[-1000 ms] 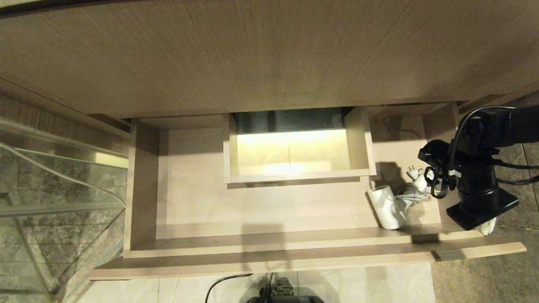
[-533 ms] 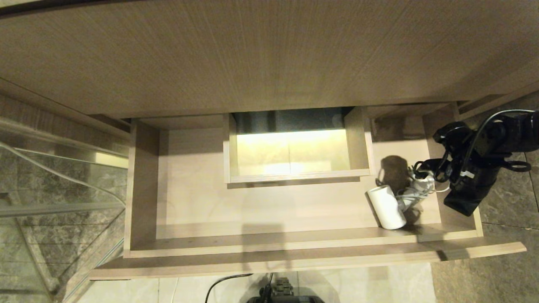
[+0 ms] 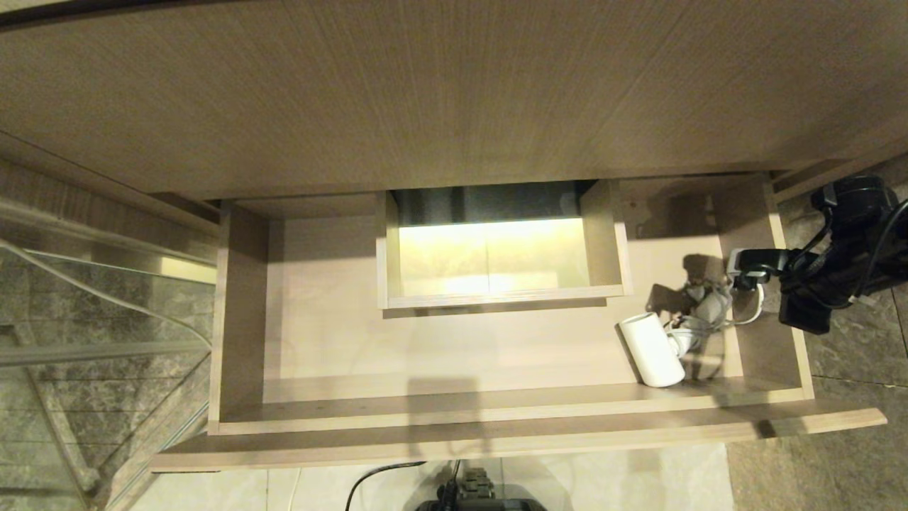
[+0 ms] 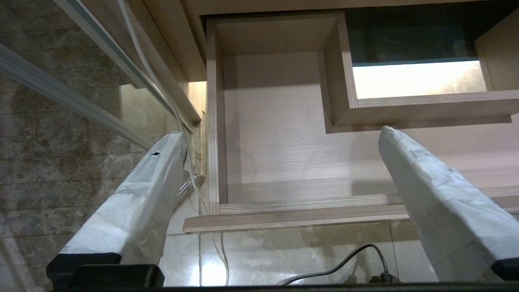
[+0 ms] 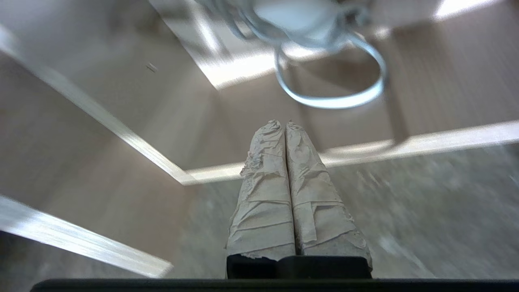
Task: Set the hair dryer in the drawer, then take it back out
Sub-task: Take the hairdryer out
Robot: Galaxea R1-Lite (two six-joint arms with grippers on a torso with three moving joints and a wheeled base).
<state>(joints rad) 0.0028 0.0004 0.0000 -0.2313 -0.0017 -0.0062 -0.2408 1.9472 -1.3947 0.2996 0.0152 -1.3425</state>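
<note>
Hair dryer (image 3: 651,349) against drawer (image 3: 496,411) front wall

Marble floor tiles (image 3: 816,461), wood-grain cabinet panel (image 3: 454,92)

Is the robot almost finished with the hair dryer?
About halfway. The white hair dryer with its coiled cord lies in the right front corner of the open beige wood-grain drawer, so putting in looks done. The right end effector is shut, empty, by the drawer's right wall. The left end effector hangs open. Taking it out remains.
</note>
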